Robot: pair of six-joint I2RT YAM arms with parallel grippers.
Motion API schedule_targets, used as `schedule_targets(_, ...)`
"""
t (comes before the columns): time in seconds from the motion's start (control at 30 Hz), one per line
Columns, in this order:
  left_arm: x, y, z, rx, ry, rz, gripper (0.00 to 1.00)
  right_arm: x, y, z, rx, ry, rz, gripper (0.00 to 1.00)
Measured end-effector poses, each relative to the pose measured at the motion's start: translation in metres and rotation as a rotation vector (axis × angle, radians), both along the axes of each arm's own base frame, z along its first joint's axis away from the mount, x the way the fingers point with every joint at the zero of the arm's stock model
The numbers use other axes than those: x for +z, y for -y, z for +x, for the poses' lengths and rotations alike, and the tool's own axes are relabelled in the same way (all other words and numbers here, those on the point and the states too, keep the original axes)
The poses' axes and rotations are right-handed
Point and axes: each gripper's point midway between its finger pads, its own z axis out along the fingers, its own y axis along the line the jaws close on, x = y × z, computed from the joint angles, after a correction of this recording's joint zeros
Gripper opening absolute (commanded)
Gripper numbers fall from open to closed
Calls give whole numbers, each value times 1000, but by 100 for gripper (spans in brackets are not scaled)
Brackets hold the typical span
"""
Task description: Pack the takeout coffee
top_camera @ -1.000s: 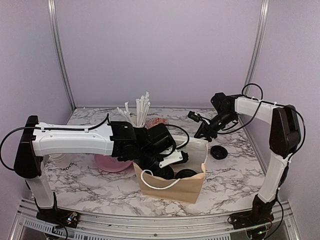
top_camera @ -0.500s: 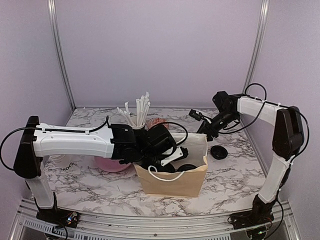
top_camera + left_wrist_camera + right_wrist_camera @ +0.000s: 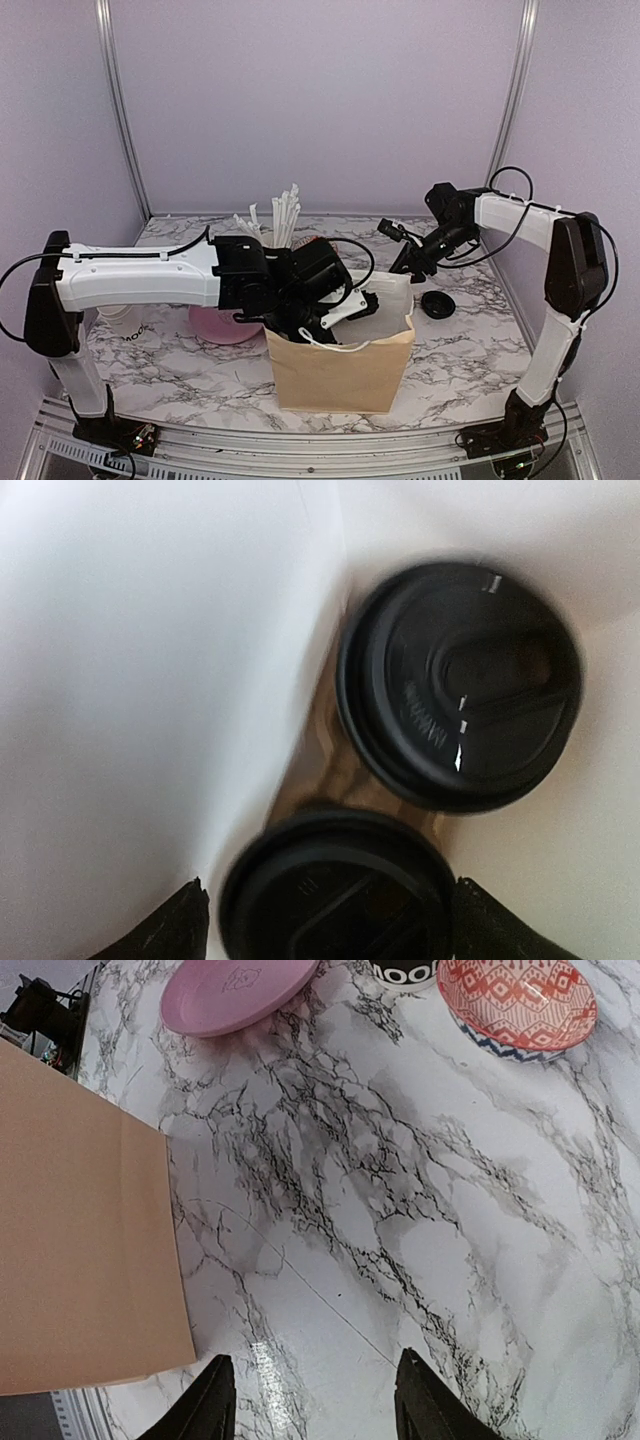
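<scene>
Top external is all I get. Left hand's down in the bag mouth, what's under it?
Observer: Left wrist view shows two cup lids from above inside the paper bag. One black lid sits right below the left hand, and a second lid is beside it.
Operator: Hand clamped on one?
Observer: Doesn't look so. Its fingers stand wide either side of the nearer lid, and a sliver of the bag's white inside shows next to one of them.
Operator: Right hand carrying anything?
Observer: No. The right hand is open and empty, over the marble table next to the bag.
</scene>
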Motion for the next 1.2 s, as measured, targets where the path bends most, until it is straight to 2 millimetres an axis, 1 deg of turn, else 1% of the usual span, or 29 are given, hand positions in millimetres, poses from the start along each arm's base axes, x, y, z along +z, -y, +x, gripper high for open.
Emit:
schedule_targets(0.23, 21, 3, 2, 0, 12, -21, 93, 0, 0, 0, 0, 0, 1, 52)
schedule_targets(0.4, 36, 6, 7, 2, 44, -41, 93, 0, 0, 0, 0, -1, 0, 53)
schedule_targets(0.53, 49, 8, 14, 6, 88, -52, 93, 4, 0, 0, 0, -1, -1, 53)
schedule_targets(0.77, 78, 10, 35, 56, 177, -90, 92, 21, 0, 2, -1, 38, 9, 53)
schedule_targets(0.9, 87, 8, 50, 79, 221, -100, 92, 33, 0, 2, -1, 67, 18, 53)
schedule_targets(1.03, 97, 7, 64, 102, 258, -116, 92, 37, 0, 1, -1, 76, 21, 53)
schedule_targets(1.2, 128, 14, 72, 105, 309, -182, 92, 39, 0, 1, -1, 79, 21, 53)
